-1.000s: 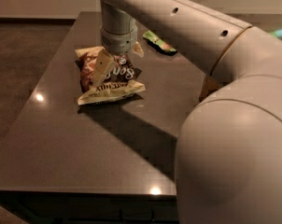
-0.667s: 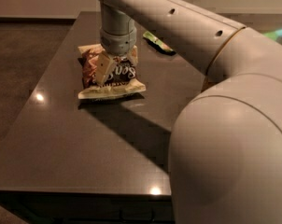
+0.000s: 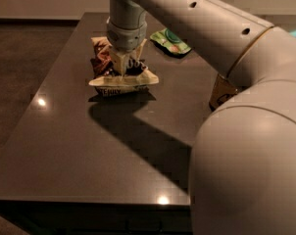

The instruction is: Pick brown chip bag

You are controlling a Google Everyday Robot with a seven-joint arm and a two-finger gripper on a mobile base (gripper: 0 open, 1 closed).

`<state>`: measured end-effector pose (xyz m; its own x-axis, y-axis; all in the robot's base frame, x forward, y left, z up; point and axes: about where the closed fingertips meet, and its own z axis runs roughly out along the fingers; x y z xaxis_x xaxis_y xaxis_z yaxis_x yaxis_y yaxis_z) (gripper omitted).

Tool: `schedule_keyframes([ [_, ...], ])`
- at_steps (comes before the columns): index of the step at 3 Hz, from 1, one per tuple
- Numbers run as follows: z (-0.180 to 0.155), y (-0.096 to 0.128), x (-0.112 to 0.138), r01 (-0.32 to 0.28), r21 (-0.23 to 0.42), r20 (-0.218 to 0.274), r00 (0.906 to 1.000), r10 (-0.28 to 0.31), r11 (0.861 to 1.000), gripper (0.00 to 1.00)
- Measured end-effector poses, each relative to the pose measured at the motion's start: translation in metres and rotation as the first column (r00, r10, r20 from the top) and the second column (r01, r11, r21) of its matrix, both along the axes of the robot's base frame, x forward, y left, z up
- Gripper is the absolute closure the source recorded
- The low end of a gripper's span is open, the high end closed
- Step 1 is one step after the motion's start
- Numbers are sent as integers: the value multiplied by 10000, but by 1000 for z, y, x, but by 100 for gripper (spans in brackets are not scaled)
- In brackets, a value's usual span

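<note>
The arm point(image 3: 202, 21) reaches in from the right, across the dark bench point(image 3: 89, 151), and the tool point(image 3: 122, 65) points straight down into the brown chip bag point(image 3: 121, 81). It's clamped on the bag: the pale fingers point(image 3: 119, 61) bite into the dark brown middle, and the wrapper is bunched up around them. The cream-yellow near end of the bag flares out flat below the tool, with lettering along its edge and a dark shadow right under it. Whether that end touches the bench or sits just above it, I cannot tell. The bag is on the far left part of the bench, near the back edge. Off to its right, close by, a small green bag point(image 3: 170, 41) lies flat, partly tucked behind the arm. Lamp glints dot the bench top.
</note>
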<state>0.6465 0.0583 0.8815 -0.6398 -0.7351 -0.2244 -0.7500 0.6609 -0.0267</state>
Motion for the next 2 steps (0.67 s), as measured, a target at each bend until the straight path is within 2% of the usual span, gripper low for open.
schedule_keyframes([
  [1, 28, 3, -6, -425, 363, 490, 9980, 407, 9984, 100],
  [2, 64, 9, -18, -1082, 734, 1102, 9889, 998, 9914, 100],
])
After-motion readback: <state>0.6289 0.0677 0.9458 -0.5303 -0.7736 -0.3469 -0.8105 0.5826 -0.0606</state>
